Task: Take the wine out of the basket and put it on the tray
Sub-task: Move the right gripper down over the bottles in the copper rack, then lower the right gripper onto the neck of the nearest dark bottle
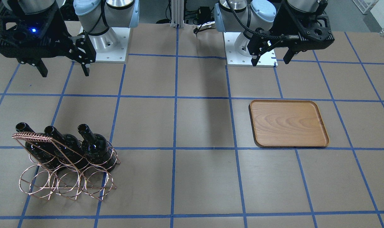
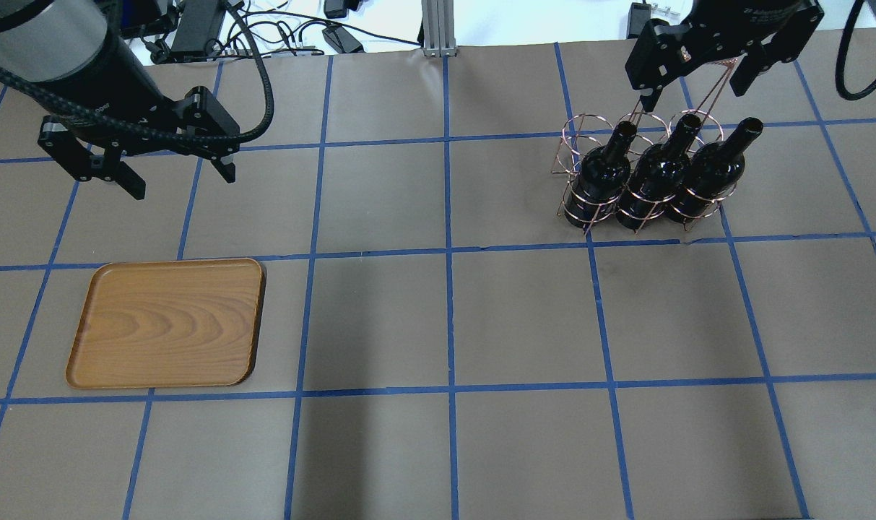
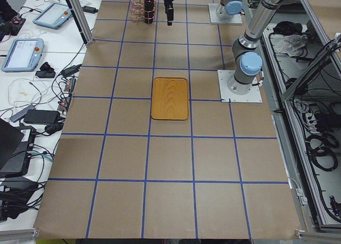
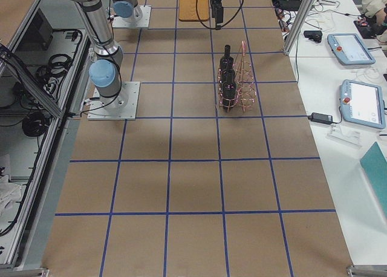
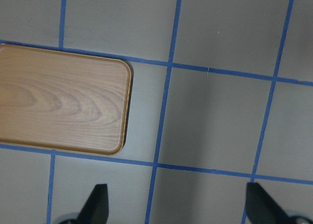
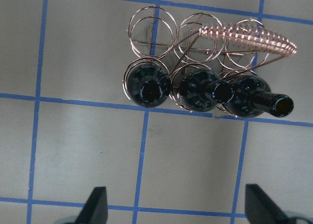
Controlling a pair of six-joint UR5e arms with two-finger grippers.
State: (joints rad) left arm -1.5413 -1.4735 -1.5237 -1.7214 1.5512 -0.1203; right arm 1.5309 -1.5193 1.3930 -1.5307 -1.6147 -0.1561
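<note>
Copper wire rings of the basket [image 1: 68, 182] held three dark glass wine bottles [image 2: 654, 177] by their bodies, in the row on the robot's side of it; the rings of its other row held nothing. We judged that the rings kept each bottle standing with its neck free above the wire, where a grasp could reach it. Each bottle's long axis ran close to vertical, open mouth up; any slight lean we could not tell apart from camera angle. The right end effector [image 1: 65, 74] hung high, short of the basket on the robot's side, its fingers spread wide apart and touching nothing. The tray [image 2: 167, 325] lay on the bench [image 2: 445, 325] with nothing on it, well apart from the basket on the left arm's side. The left end effector [image 2: 183, 185] hung there too, likewise spread and empty. No bottle had left the basket yet.
</note>
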